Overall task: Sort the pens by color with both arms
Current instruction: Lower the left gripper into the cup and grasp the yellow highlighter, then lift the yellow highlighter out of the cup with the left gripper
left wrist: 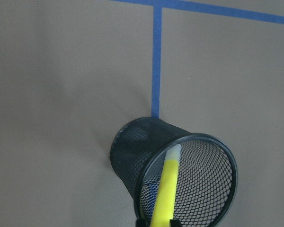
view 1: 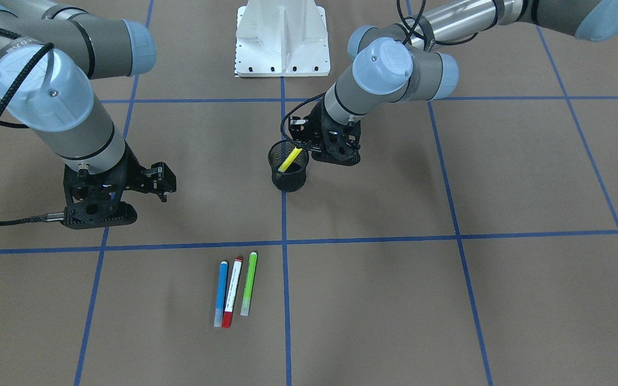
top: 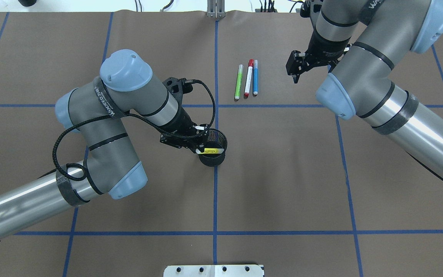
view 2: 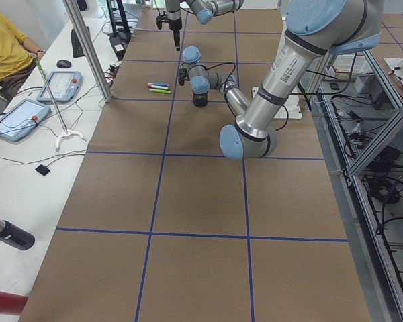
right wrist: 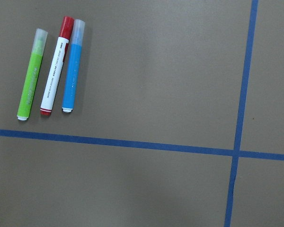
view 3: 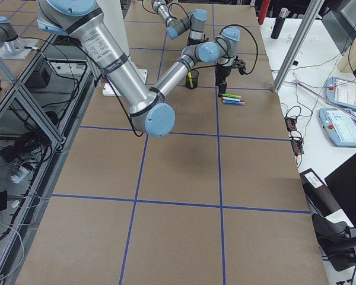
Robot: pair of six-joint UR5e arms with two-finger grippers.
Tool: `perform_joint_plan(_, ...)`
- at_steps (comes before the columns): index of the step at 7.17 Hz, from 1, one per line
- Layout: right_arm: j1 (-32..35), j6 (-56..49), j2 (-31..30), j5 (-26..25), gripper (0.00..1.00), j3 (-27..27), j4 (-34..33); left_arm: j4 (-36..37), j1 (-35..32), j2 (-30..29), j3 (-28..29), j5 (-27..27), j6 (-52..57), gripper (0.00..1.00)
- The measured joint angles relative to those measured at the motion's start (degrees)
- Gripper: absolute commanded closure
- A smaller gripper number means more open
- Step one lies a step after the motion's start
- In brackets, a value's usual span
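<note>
The blue pen (view 1: 220, 292), the red-capped white pen (view 1: 231, 292) and the light green pen (view 1: 249, 284) lie side by side on the brown table; they also show in the right wrist view as blue (right wrist: 72, 75), red (right wrist: 55, 75) and green (right wrist: 30, 80). My left gripper (view 1: 306, 149) is shut on the yellow pen (left wrist: 164, 194), which points tilted down into the black mesh cup (left wrist: 128, 146). My right gripper (top: 294, 75) hovers to the right of the three pens, apart from them, open and empty.
The white pedestal base (view 1: 282, 43) stands at the robot's edge of the table. Blue tape lines (right wrist: 241, 94) divide the brown table cover into squares. A person in a yellow shirt (view 2: 7, 50) sits at a side bench with tablets.
</note>
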Motion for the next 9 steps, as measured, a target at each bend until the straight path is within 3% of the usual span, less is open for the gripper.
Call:
perform_joint_plan(4,-0.01,0.0,0.01,-0.16,0.0,0.25,0.07,0.13,-2.24,-0.05,-3.8,-0.28,0.0,1.0)
perform_joint_plan(9,0.07,0.29,-0.26,-0.57,0.0,0.44,0.39,3.74,-13.73,-0.05,-8.88,-9.27,0.22,1.0)
